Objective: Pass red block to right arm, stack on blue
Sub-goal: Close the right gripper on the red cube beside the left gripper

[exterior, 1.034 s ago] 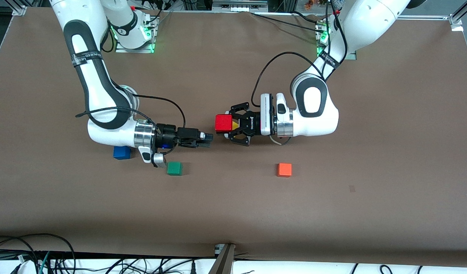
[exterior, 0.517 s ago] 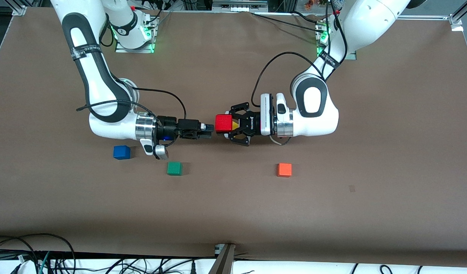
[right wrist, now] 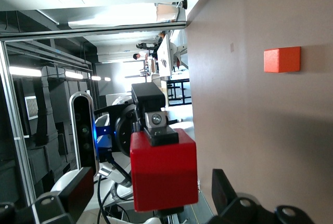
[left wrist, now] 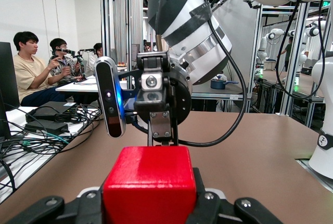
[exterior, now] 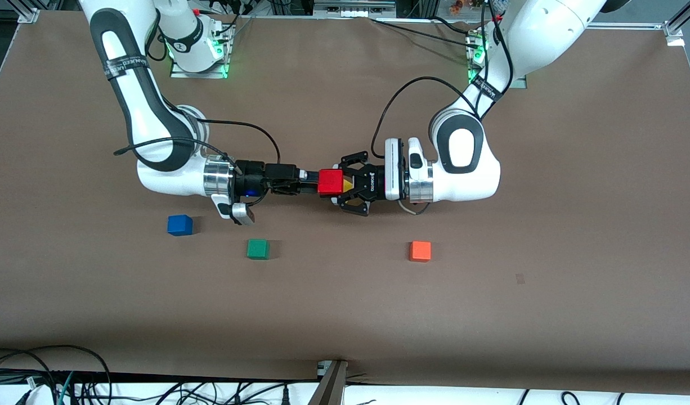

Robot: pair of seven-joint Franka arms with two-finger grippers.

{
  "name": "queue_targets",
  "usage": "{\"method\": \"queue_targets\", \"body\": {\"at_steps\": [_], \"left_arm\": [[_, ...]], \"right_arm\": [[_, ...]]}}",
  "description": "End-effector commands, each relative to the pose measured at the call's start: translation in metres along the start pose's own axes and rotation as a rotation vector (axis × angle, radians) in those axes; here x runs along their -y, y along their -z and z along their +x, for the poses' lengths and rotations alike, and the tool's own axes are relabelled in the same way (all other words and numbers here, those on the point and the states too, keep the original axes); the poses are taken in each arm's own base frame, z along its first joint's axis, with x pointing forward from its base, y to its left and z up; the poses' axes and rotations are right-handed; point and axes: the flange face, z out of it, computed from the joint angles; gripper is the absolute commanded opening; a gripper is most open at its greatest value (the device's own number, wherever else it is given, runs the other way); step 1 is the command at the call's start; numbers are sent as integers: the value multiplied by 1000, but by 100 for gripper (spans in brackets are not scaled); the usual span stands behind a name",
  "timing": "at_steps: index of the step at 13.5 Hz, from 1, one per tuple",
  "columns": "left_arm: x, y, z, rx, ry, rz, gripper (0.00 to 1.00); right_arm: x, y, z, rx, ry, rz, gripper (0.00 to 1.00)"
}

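My left pincer [exterior: 338, 190] pinches the red block [exterior: 330, 182] while my spread right pincer [exterior: 307, 183] seems to touch it head-on.

Red block [exterior: 330, 182] pure red – blue cube [exterior: 180, 225], green cube [exterior: 258, 248], orange cube [exterior: 420, 251] – brown table [exterior: 576, 225].

I see the small pure-red cube [exterior: 330, 182] pinched in the left gripper [exterior: 337, 186], between the right gripper [exterior: 311, 183]'s spread jaws. The small blue cube [exterior: 179, 225] sits flat on the table, well apart from both.
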Motion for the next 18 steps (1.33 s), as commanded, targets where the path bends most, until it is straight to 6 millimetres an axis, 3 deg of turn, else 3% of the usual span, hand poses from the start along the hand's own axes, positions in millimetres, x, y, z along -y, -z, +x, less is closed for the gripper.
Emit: {"method": "queue_targets", "body": {"at_steps": [1,5,8,11,15,16,17,18], "left_arm": [[0,-2,3,-19,-15,17,0],[0,-2,3,-19,-15,17,0],[0,-2,4,-21,-16,18,0],[0,-2,4,-21,-16,18,0],[0,-2,4,-21,-16,18,0],[0,-2,5,-21,-17,18,0],[0,-2,5,-21,-17,18,0],[0,-2,4,-21,-14,18,0]], "right_arm": [[-1,1,-11,-19,14,11,100],[-6,-9,-18,-27,20,-2,94],[-5,-14,-20,-34,19,9,83],[-5,-14,-20,-34,17,9,64],[1,-12,-16,-42,21,24,54],[2,-12,-15,-46,21,30,48],[2,-10,-14,-47,22,30,34],[2,-7,-12,-49,19,35,11]]}}
